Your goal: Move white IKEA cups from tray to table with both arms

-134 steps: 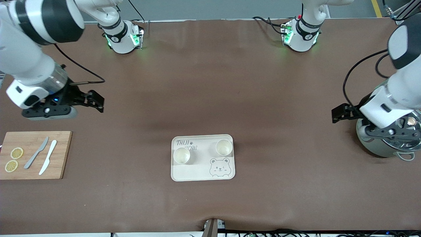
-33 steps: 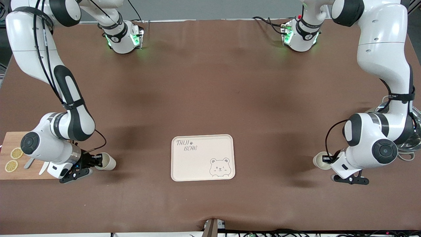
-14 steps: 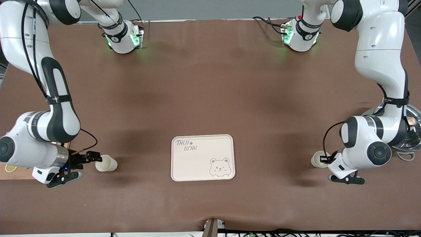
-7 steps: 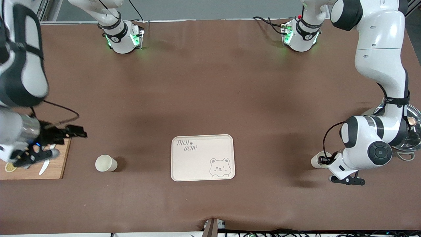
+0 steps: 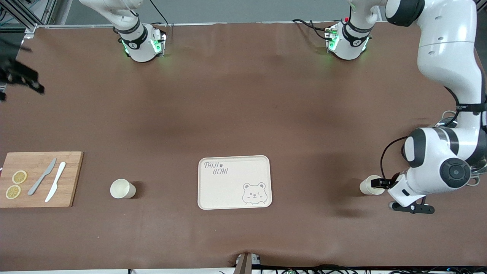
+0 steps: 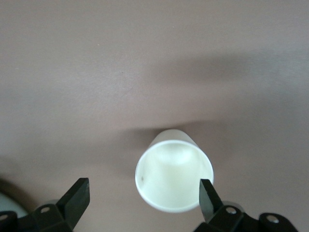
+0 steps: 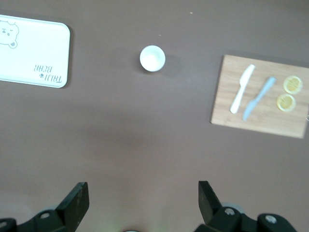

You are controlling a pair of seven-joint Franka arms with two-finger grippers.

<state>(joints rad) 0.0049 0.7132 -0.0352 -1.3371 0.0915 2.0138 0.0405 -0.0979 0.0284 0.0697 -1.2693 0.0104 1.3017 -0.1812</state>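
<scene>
One white cup (image 5: 122, 188) stands upright on the table between the cutting board and the tray; it also shows in the right wrist view (image 7: 152, 58). The other white cup (image 5: 370, 185) stands toward the left arm's end of the table. My left gripper (image 5: 380, 183) is low beside this cup, open; in the left wrist view the cup (image 6: 174, 176) sits just ahead of the spread fingers of the left gripper (image 6: 144, 189), ungripped. My right gripper (image 5: 19, 78) is raised high over the table's edge at the right arm's end, open and empty (image 7: 142, 192).
The cream bear-print tray (image 5: 228, 190) lies bare between the two cups and shows in the right wrist view (image 7: 34, 50). A wooden cutting board (image 5: 70, 179) with two knives and lemon slices lies at the right arm's end. A metal pot (image 5: 473, 182) is mostly hidden by the left arm.
The right gripper has let go of its cup and risen high toward the table's edge. The left gripper has drawn back slightly from its cup. Both cups have moved off the tray onto the table.
</scene>
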